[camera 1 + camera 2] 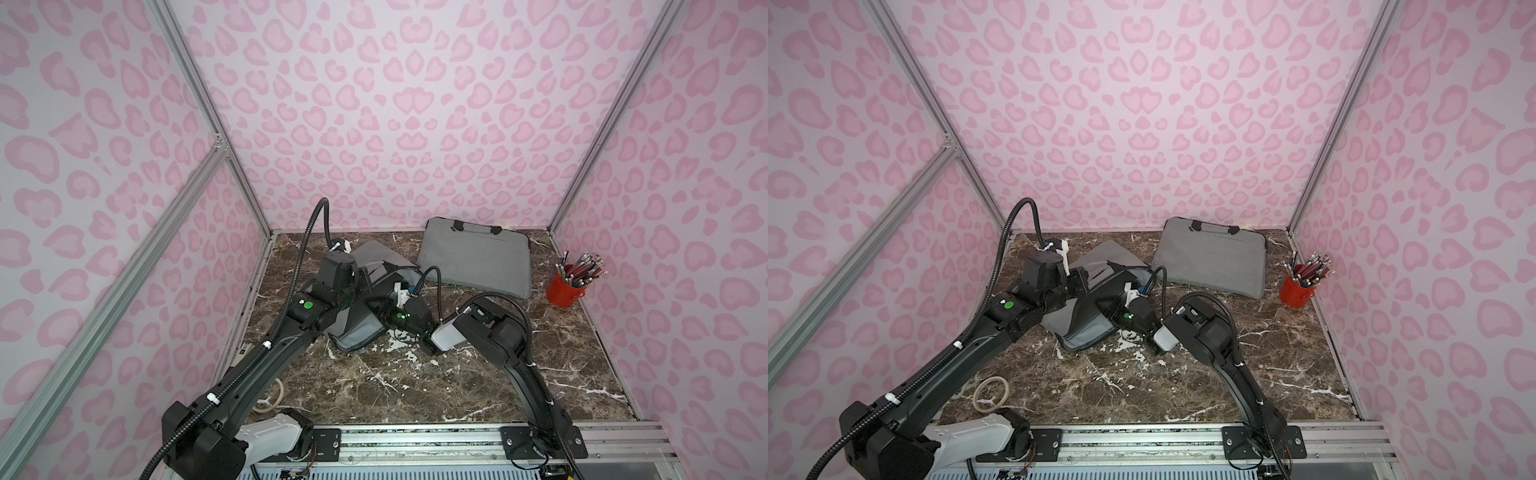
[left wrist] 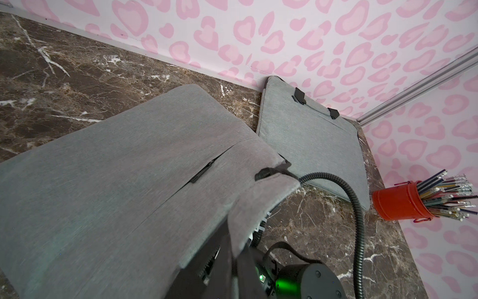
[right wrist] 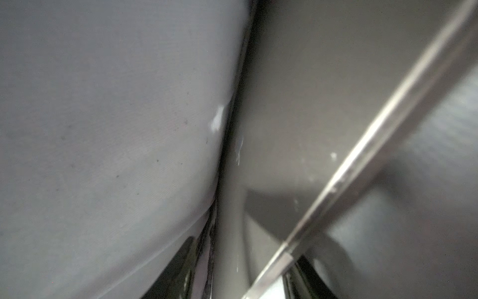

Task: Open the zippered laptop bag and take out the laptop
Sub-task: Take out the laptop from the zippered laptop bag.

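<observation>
A grey zippered laptop bag (image 1: pixel 370 253) (image 1: pixel 1100 257) lies unzipped at the left of the marble table. My left gripper (image 2: pixel 232 259) (image 1: pixel 1079 282) is shut on the rim of its top flap (image 2: pixel 258 207) and holds that flap raised. My right gripper (image 3: pixel 240 271) (image 1: pixel 1108 305) reaches into the bag's mouth, its tips hidden in both top views. In the right wrist view its jaws stand apart. Between them run the zipper seam and a flat grey slab with a bright silver edge, the laptop (image 3: pixel 362 142). The bag's pale lining (image 3: pixel 103 129) fills the other side.
A second grey bag (image 1: pixel 478 257) (image 2: pixel 310 139), zipped, with black handle tabs, lies at the back right against the wall. A red cup of pencils (image 1: pixel 563 289) (image 2: pixel 398 204) stands by the right wall. A pale ring (image 1: pixel 991 395) lies near the left arm's base.
</observation>
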Controlling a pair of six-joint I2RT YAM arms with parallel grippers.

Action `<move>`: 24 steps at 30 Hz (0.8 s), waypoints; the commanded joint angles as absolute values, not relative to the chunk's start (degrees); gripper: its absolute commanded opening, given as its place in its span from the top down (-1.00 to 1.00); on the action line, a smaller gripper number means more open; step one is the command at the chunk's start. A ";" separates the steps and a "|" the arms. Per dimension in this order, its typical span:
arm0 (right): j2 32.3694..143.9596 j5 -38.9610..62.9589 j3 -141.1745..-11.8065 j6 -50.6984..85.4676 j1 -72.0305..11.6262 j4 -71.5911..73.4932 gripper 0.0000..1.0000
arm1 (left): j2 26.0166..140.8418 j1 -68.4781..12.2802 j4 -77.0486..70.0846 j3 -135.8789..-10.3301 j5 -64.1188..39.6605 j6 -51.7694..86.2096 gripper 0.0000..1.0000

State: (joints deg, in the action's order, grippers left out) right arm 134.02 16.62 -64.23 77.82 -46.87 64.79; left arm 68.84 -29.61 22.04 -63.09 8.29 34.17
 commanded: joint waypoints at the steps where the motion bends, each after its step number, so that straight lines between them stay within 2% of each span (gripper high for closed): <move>1: 135.62 14.66 -65.70 78.17 -46.76 63.93 -0.06 | 68.31 -29.62 14.77 -62.84 6.87 34.79 0.98; 10: 138.32 12.92 -68.00 80.18 -46.71 68.75 0.06 | 68.12 -29.62 13.29 -61.20 4.34 36.21 0.98; 18: 139.29 12.68 -71.04 79.92 -46.54 66.21 0.18 | 67.68 -29.71 11.87 -60.32 0.38 38.14 0.98; 24: 139.88 12.16 -74.11 79.89 -46.36 64.58 0.19 | 66.75 -29.71 11.25 -59.19 -1.64 39.61 0.98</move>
